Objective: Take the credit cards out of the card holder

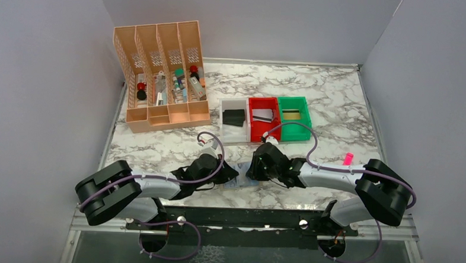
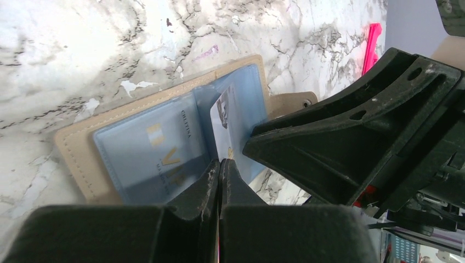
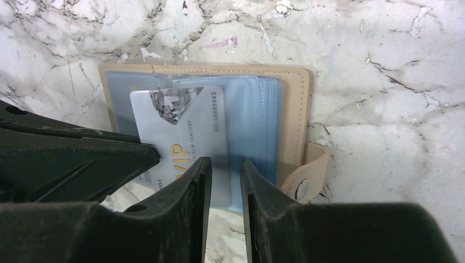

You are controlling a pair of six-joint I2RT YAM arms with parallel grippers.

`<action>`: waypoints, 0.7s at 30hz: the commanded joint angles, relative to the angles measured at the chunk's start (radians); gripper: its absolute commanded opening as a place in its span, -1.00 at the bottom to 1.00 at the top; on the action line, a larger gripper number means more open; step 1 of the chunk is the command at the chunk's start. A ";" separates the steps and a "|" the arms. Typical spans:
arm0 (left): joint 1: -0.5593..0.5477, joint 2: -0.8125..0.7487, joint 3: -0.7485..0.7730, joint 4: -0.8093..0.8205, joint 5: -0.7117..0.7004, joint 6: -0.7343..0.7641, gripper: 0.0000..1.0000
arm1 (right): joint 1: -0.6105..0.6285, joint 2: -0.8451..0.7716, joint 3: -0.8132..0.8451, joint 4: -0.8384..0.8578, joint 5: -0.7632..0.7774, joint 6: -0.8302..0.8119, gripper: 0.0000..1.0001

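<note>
The tan card holder (image 2: pixel 77 148) lies open on the marble, pale blue pockets up. A silvery-white credit card (image 3: pixel 181 126) with gold lettering sticks partly out of a pocket and stands up from the pocket in the left wrist view (image 2: pixel 222 120). My left gripper (image 2: pixel 222 164) is shut on that card's edge. My right gripper (image 3: pixel 222 164) hovers at the holder's near edge (image 3: pixel 299 115), fingers a little apart with nothing pinched between them. In the top view both grippers (image 1: pixel 231 176) (image 1: pixel 254 168) meet over the holder and hide most of it.
Behind the grippers stand a white bin (image 1: pixel 224 122) with a black card, a red bin (image 1: pixel 254 132) with a silvery card and a green bin (image 1: pixel 305 120). A tall orange organiser (image 1: pixel 162 75) is at the back left. A pink marker (image 1: pixel 348 157) lies at the right.
</note>
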 commanded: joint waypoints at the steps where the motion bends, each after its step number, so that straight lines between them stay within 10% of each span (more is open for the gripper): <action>1: 0.000 -0.042 -0.036 0.008 -0.026 0.020 -1.00 | 0.005 0.006 -0.026 -0.063 0.034 -0.002 -0.36; 21: 0.001 -0.183 0.070 -0.372 -0.108 0.130 -1.00 | 0.005 -0.066 0.076 -0.064 -0.101 -0.152 -0.50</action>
